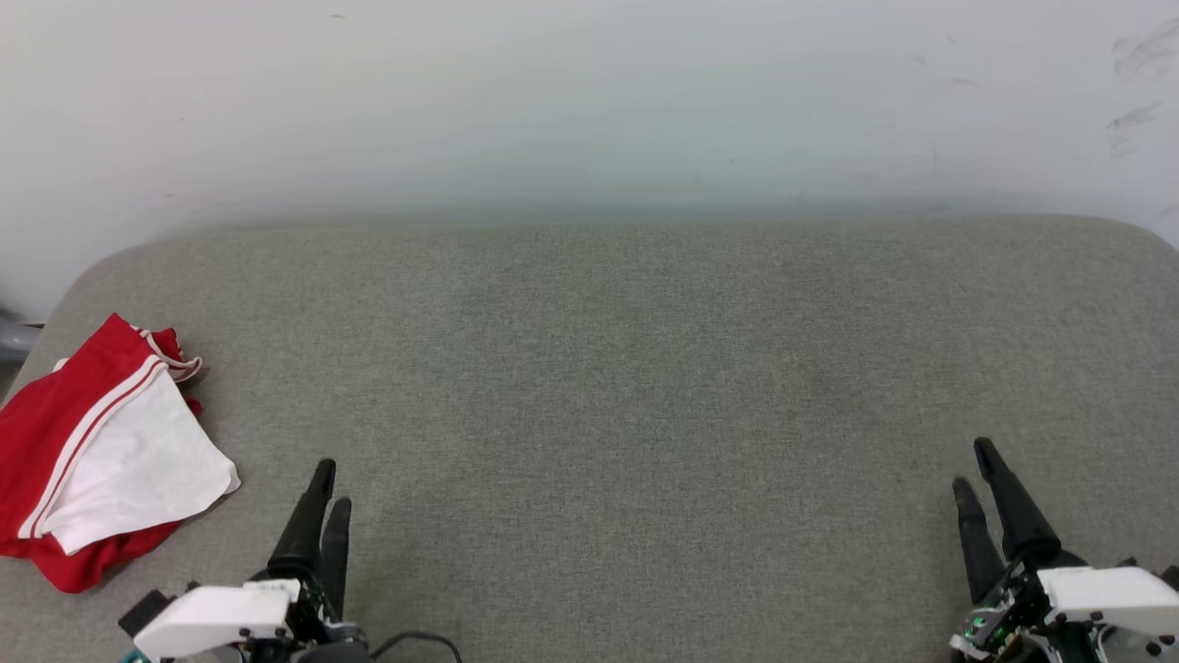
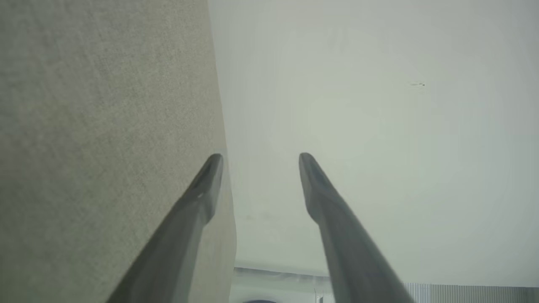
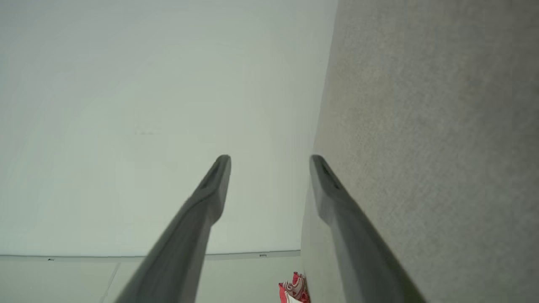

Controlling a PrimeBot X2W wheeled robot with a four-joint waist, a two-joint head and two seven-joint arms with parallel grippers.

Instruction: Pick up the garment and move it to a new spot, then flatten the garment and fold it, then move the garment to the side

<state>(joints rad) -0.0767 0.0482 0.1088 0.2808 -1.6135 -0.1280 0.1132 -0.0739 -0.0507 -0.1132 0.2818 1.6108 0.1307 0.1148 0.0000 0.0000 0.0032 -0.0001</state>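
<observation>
No text, label, brand, number or sign can be read in any of the views. The garment (image 1: 101, 451) shows plain red and white fabric with striped trim on its upturned side. The bit of it in the right wrist view is too small to make out any lettering.

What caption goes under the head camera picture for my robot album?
Red-and-white garment lies at the left edge of the grey surface; left gripper and right gripper open, empty.
</observation>
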